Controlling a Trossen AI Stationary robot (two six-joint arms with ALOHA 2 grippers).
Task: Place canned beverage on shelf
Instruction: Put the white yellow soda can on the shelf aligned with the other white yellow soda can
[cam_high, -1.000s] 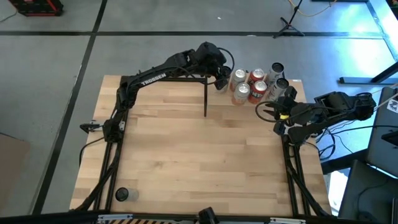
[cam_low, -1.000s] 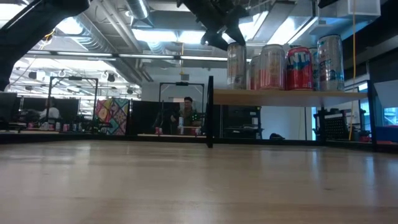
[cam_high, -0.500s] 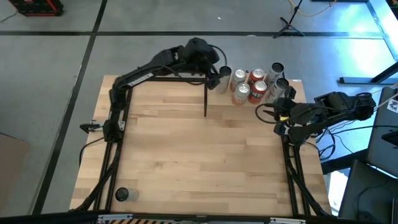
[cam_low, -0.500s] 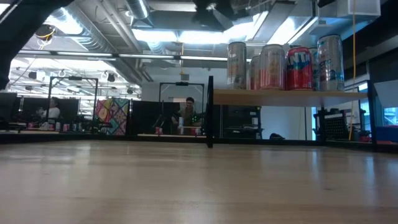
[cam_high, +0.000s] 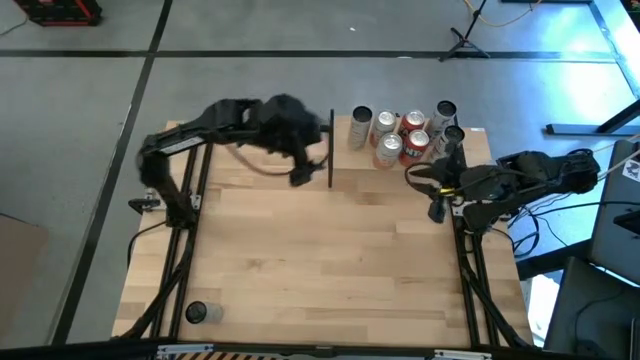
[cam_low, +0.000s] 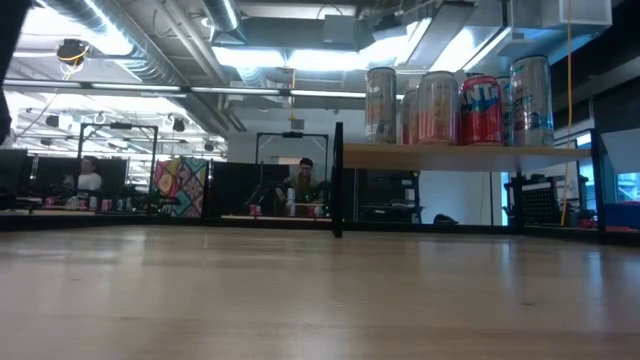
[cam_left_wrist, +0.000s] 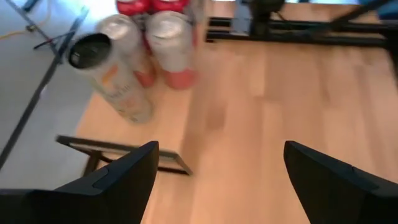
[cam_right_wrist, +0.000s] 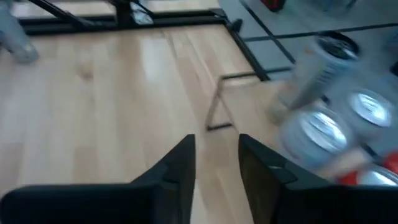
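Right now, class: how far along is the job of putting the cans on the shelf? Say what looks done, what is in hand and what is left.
Done: seven cans stand on the shelf. In hand: nothing; the left gripper is open and empty over the table beside the shelf, and the right gripper holds nothing near the table's right edge. Left: one can stands at the table's near-left corner, untouched.

A: Where's free room?
B: Most of the table (cam_high: 320, 270) is bare; one lone can (cam_high: 196, 313) sits at the near left corner.
A: Obstacles?
B: The shelf (cam_low: 460, 152) at the far right is crowded with cans (cam_high: 402, 134). Its black post (cam_high: 330, 148) stands beside the left gripper (cam_high: 300, 176).
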